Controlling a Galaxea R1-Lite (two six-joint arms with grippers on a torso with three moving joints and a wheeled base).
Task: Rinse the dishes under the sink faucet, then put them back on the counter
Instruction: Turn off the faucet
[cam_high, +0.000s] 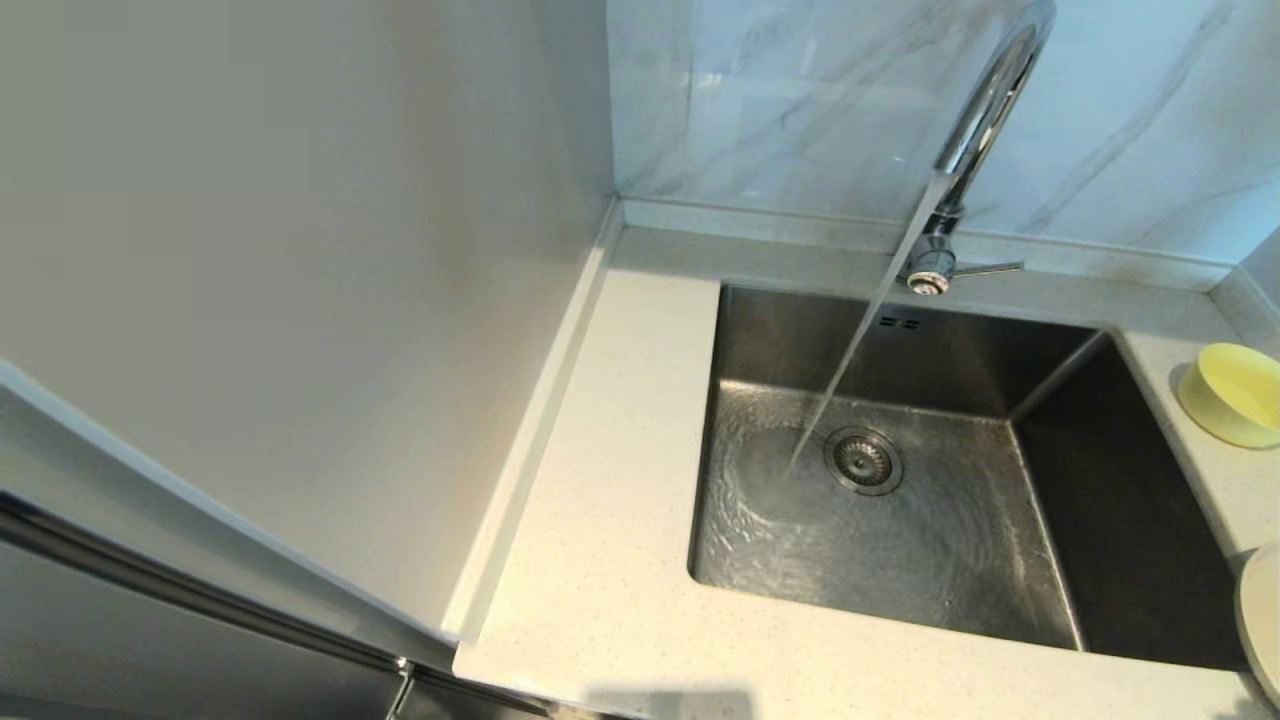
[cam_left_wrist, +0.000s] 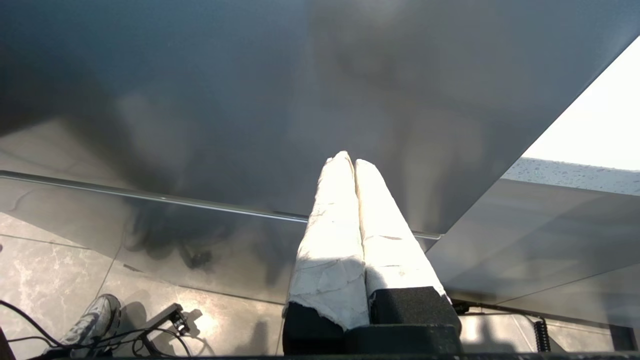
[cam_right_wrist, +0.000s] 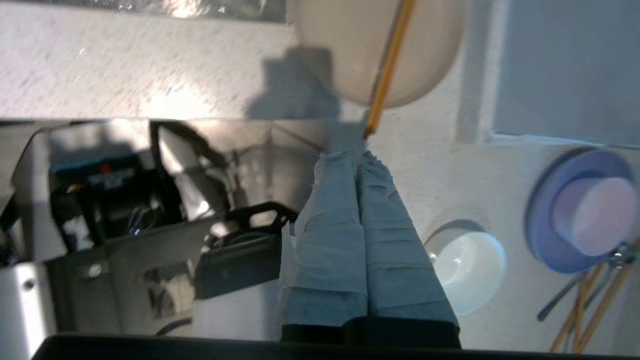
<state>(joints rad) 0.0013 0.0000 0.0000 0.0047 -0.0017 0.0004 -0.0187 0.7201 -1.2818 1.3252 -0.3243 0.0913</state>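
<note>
Water runs from the chrome faucet (cam_high: 985, 110) into the steel sink (cam_high: 960, 560), landing just left of the drain (cam_high: 862, 460). A pale-yellow bowl (cam_high: 1235, 392) sits on the counter (cam_high: 600, 520) right of the sink, and the cream plate's (cam_high: 1262, 620) rim shows at the right edge. Neither gripper appears in the head view. In the right wrist view my right gripper (cam_right_wrist: 361, 152) is shut on the end of the wooden chopsticks (cam_right_wrist: 390, 65), which reach out over the plate (cam_right_wrist: 345, 55). My left gripper (cam_left_wrist: 350, 159) is shut and empty, facing a grey panel.
A tall grey panel (cam_high: 300, 250) walls off the counter's left side. Beside the right gripper the counter holds a white bowl (cam_right_wrist: 465, 265), a blue dish with a pale cup (cam_right_wrist: 580, 210) and more utensils (cam_right_wrist: 580, 310). The faucet lever (cam_high: 990, 268) points right.
</note>
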